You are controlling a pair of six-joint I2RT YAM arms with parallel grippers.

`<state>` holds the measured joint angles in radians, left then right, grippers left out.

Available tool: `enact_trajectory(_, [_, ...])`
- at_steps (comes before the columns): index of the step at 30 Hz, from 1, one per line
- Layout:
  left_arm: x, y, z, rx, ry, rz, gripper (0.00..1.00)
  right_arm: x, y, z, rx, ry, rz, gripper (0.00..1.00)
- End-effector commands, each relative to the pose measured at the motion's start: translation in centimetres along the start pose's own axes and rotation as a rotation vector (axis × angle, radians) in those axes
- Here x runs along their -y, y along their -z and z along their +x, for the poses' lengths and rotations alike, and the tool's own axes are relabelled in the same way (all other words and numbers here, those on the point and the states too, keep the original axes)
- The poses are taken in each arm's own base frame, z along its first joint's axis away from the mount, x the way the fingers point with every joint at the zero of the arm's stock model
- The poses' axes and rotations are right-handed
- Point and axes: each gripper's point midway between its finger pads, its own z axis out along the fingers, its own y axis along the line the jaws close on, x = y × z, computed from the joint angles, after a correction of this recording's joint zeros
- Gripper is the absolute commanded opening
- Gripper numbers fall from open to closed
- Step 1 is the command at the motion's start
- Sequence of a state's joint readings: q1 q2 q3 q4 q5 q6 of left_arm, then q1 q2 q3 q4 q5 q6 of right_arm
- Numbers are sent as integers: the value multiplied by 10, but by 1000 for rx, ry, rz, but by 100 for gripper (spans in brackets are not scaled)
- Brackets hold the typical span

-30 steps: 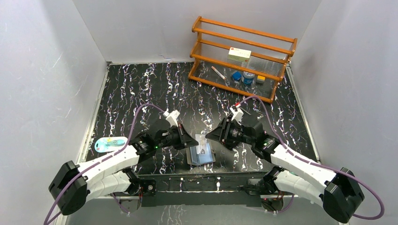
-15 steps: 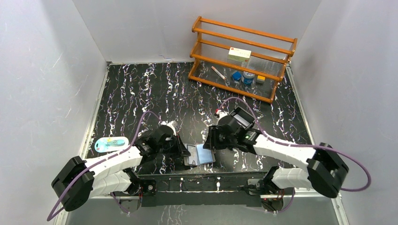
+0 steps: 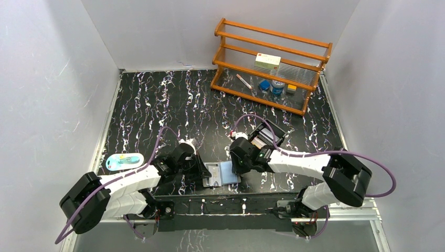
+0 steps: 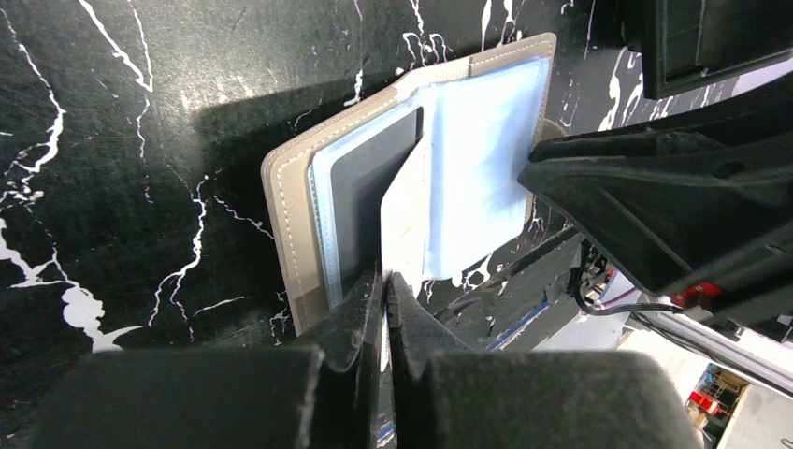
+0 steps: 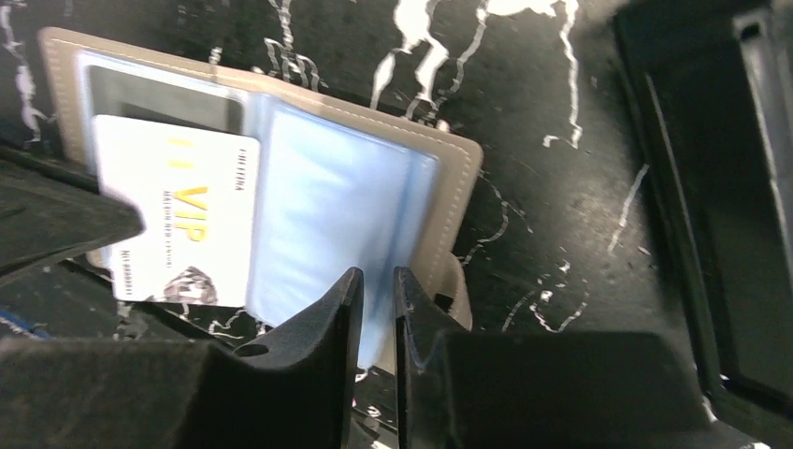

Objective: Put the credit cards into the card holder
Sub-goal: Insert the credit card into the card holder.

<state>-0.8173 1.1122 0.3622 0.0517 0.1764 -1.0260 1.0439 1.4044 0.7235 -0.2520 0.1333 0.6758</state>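
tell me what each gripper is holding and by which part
Left gripper pinches a credit card by one edge. Right gripper straddles an edge of the card holder's clear sleeve; grip unclear.

The left gripper pinches the near edge of a white credit card. The card stands tilted over the open card holder, against its bluish clear sleeves, on the black marbled table.

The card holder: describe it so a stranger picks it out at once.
On the black marbled table, look at the near edge, between the left gripper and the right gripper. The card holder lies open there, a white VIP card over it. Its pale stitched cover and bluish clear sleeves set it apart from the black tray behind.
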Motion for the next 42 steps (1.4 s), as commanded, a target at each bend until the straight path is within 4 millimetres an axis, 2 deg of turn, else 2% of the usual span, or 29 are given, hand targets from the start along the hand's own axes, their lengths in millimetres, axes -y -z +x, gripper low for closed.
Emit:
enact_trajectory(1, [-3, 3, 1, 7, 15, 2, 0, 11, 4, 0, 51, -16, 34, 25])
enact_trajectory(6, [7, 4, -2, 25, 64, 100, 0, 18, 1, 9, 44, -31, 39, 22])
enact_trajectory(17, [29, 8, -15, 64, 69, 233, 0, 17, -3, 14, 41, -39, 21, 22])
enact_trajectory(26, [27, 11, -22, 101, 55, 238, 0, 17, -3, 15, 40, -37, 16, 22])
enact_trajectory(42, [3, -9, -10, 44, 25, 155, 0, 15, -4, 13, 39, -38, 11, 22])
